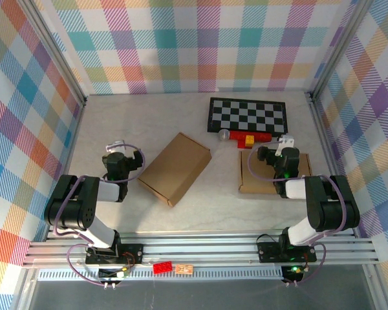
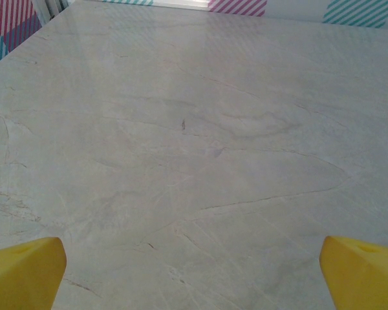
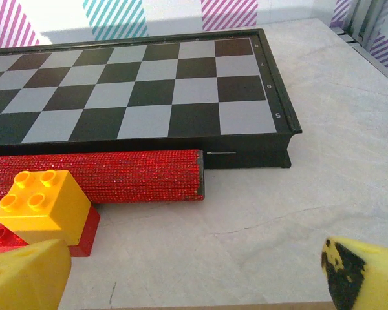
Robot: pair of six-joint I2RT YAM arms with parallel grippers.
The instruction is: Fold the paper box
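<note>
My left gripper (image 2: 194,279) stands wide over the bare table (image 2: 181,129), nothing in it; the brown paper box (image 1: 174,168) lies mid-table just to its right. My right gripper (image 3: 194,274) is wide too, empty, above a flat cardboard sheet (image 1: 253,181), facing a chessboard (image 3: 136,84)

The top camera looks steeply down from the near side over the whole table (image 1: 220,197). Each wrist camera skims it closely, the right sharing the chessboard (image 3: 136,84).
</note>
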